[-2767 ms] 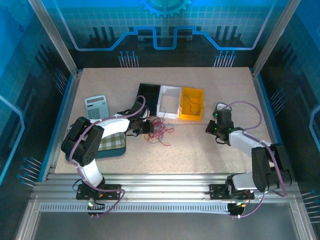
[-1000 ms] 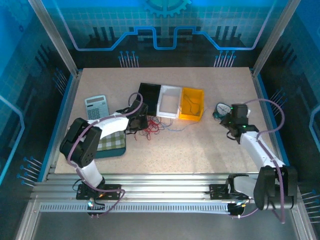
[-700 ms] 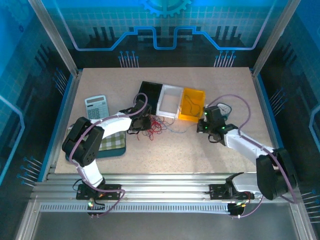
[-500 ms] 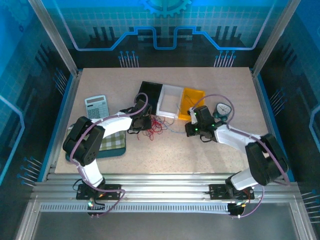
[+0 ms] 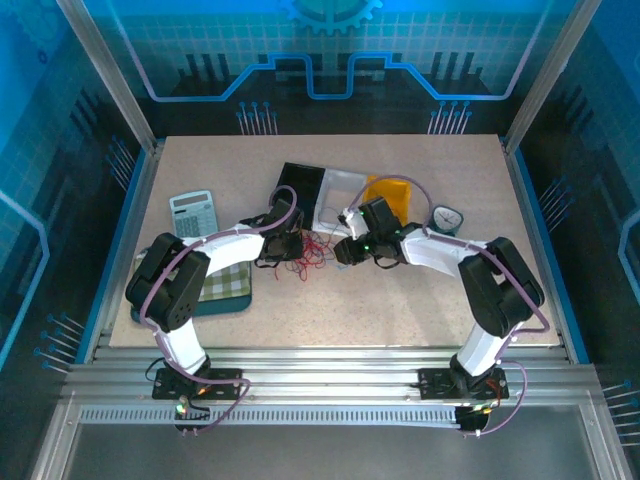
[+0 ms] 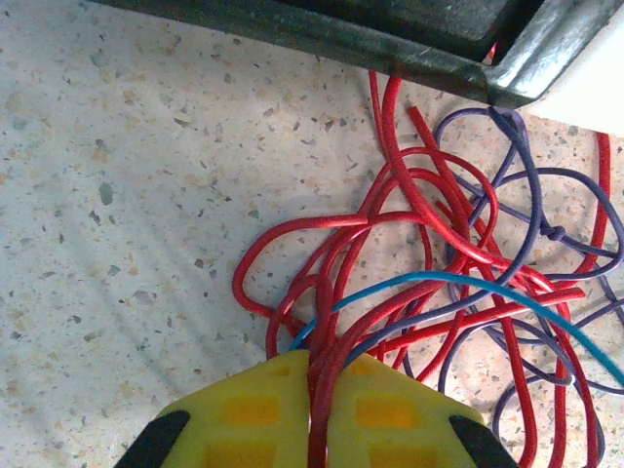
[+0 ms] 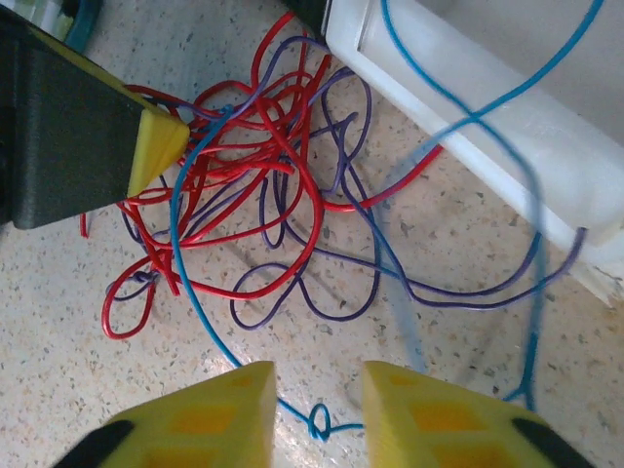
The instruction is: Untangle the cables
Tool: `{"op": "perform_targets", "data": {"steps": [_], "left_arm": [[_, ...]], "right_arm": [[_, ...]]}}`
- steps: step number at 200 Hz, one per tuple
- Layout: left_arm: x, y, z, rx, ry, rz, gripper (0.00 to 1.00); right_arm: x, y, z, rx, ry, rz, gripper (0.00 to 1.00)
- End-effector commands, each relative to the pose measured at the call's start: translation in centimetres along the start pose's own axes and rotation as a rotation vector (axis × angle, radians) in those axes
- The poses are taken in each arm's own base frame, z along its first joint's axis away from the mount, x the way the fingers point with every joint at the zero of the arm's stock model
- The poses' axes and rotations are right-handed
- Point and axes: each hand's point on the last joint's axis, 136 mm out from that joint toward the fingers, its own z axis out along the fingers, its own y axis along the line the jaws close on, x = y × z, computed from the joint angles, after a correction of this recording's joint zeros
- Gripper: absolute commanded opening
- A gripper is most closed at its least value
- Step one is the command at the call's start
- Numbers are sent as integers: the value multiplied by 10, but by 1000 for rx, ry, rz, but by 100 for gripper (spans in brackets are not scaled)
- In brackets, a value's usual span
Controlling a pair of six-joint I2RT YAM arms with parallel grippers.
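Note:
The cables [image 5: 305, 252] lie as a tangle of thin red, purple and blue wires on the table in front of the boxes. In the left wrist view the red loops [image 6: 409, 263] run between the yellow fingers [image 6: 244, 414], and my left gripper [image 6: 317, 400] is shut on the red strands. My right gripper [image 7: 319, 400] hovers open just right of the tangle [image 7: 244, 166], its yellow fingers either side of a small knot in the blue wire [image 7: 319, 425]. The left gripper's yellow fingertip [image 7: 156, 146] shows there too. From above, the right gripper [image 5: 345, 250] is close beside the left gripper [image 5: 290, 247].
Behind the tangle stand a black box [image 5: 300, 185], a white box [image 5: 330, 200] and a yellow box [image 5: 390, 190]. A calculator [image 5: 193, 213] and a checked cloth on a teal tray [image 5: 222, 285] lie left. A small dial object [image 5: 446, 217] sits right.
My right arm has swung left from the table's right side to the tangle, now open over the blue wire. The left gripper has stayed on the red strands.

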Motion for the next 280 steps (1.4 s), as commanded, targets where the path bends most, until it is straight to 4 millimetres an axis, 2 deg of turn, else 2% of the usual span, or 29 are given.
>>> {"op": "perform_targets", "data": {"steps": [1,35,65,129,155,178,199,232,280], "left_arm": [[32,3,11,-8,119,35,0],[32,3,11,-8,120,37,0],[33,3,12,-9,124,37,0],[34,3,16,-3,133,37,0],[35,2,16,-1,134,39,0],[35,2,18,0,137,40,0],[34,1,18,4,138,40,0],[34,1,17,5,138,39,0],[35,3,15,-4,137,38,0]], "right_arm": [[6,6,9,-33,62,-31,33],[16,16,12,-79,100,-50,38],[17,20,9,-93,94,-59,52],[10,27,-22,-70,31,-98,68],[12,12,-34,5,-6,-82,78],[13,-4,-40,10,-7,-20,80],[12,-10,-37,-18,-1,23,81],[10,-23,-22,-11,28,53,82],[4,-15,-10,-79,32,4,83]]}}
